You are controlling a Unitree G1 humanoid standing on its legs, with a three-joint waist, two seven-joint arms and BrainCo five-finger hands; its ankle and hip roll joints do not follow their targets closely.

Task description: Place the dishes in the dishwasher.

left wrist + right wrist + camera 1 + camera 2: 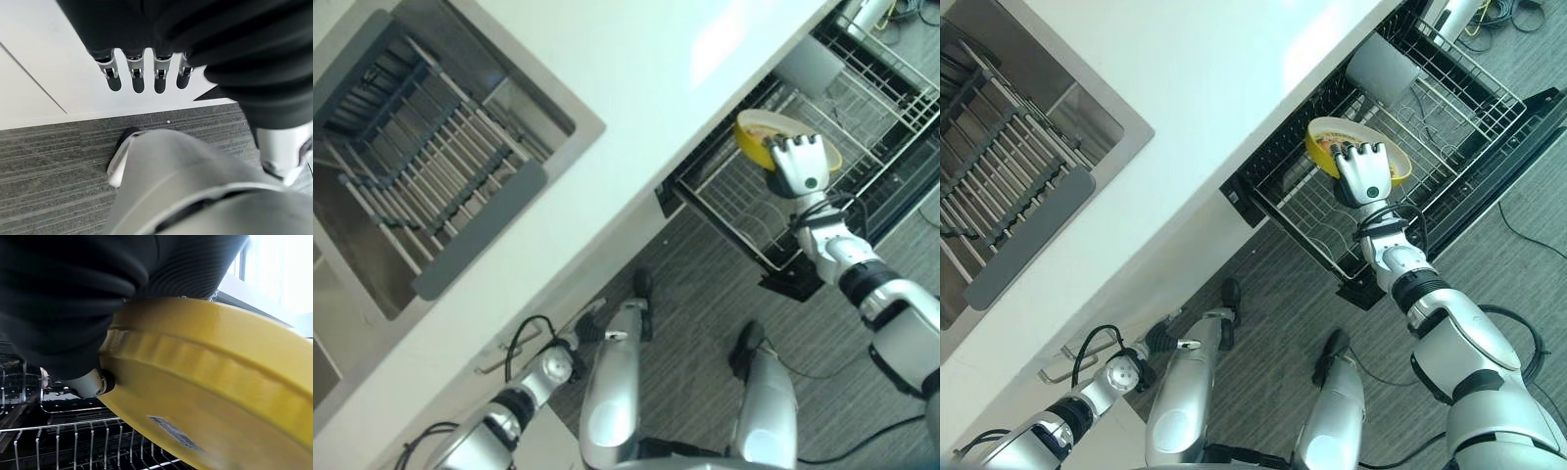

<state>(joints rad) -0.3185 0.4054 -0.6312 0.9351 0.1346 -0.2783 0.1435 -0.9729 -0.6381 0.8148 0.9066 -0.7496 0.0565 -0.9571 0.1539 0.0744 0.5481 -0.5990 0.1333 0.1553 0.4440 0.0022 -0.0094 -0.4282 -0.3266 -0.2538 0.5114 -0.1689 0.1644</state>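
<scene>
Hanging low by the counter [636, 108], the left hand [139, 73] is seen with fingers straight, holding nothing. Further right, a yellow plate [1327, 137] is gripped by its rim in the right hand [1366, 174], above the rack [1449, 127]. The plate is judged stiff, light, smooth, possibly slippery; the rim hold looks best.

A yellow plate [210, 387] sat gripped in the right hand [88, 382], its underside showing a small label. Beneath it lay the wire rack [73, 440] of the dishwasher, near but apart.
</scene>
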